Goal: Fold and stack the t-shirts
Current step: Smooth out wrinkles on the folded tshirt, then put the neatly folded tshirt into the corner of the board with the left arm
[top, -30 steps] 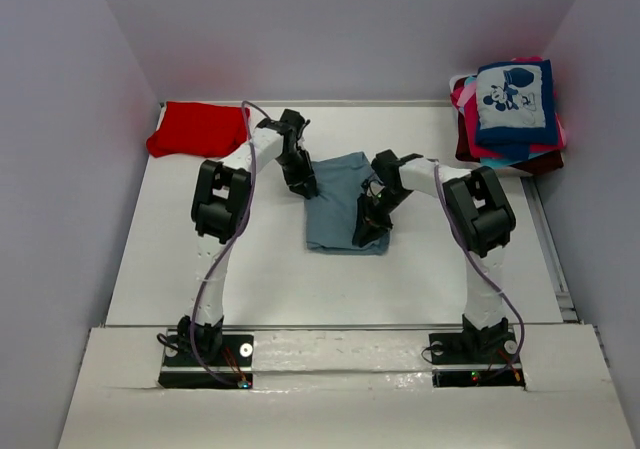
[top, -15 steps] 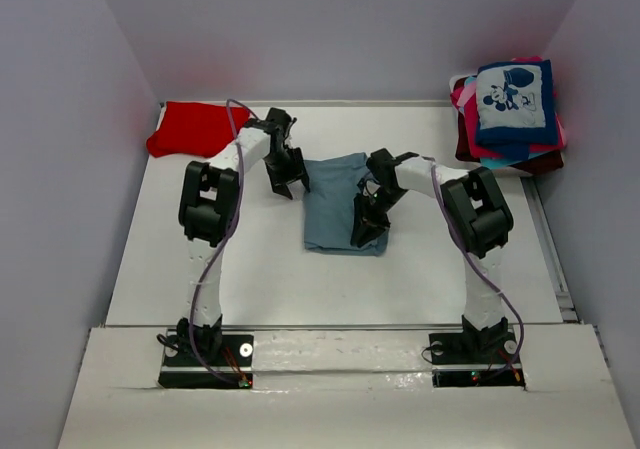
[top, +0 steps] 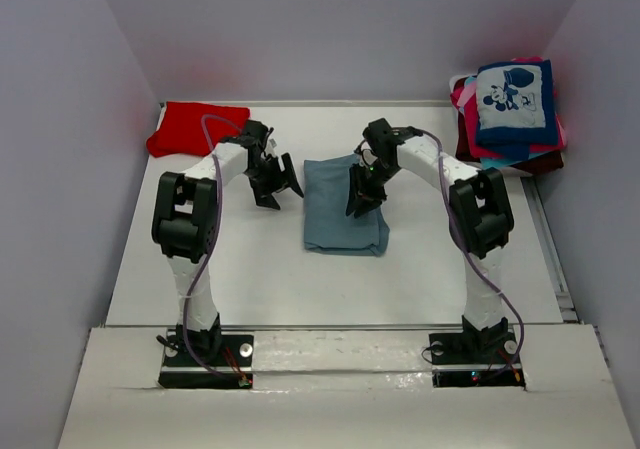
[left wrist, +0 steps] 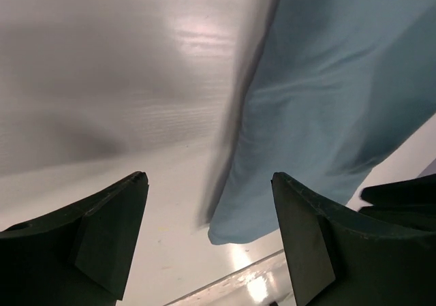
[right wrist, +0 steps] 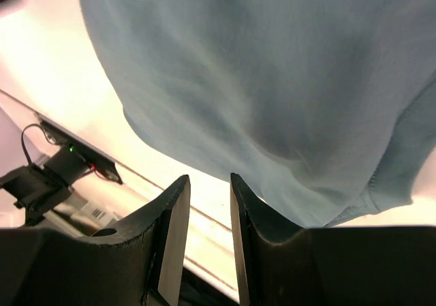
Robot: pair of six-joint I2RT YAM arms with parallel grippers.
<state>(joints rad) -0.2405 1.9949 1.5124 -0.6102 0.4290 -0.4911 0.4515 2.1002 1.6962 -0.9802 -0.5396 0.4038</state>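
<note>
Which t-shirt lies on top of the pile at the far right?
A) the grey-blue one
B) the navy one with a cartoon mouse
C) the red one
B: the navy t-shirt with the mouse print tops the pile; the red t-shirt lies far left, the grey-blue t-shirt in the middle.

The left arm [top: 185,214] rises from its base at the near edge, bends at a dark elbow joint and reaches forward and to the right, its wrist angled down. The left hand [top: 272,184] [left wrist: 208,176] points downward with its two fingers [left wrist: 109,231] spread wide apart. The right arm [top: 480,209] climbs from its own base, folds at the elbow and stretches forward and to the left. The right hand [top: 362,194] [right wrist: 208,180] also tips downward, its fingers [right wrist: 170,231] almost parallel with only a narrow slit between them. The two hands are well apart, facing each other.
</note>
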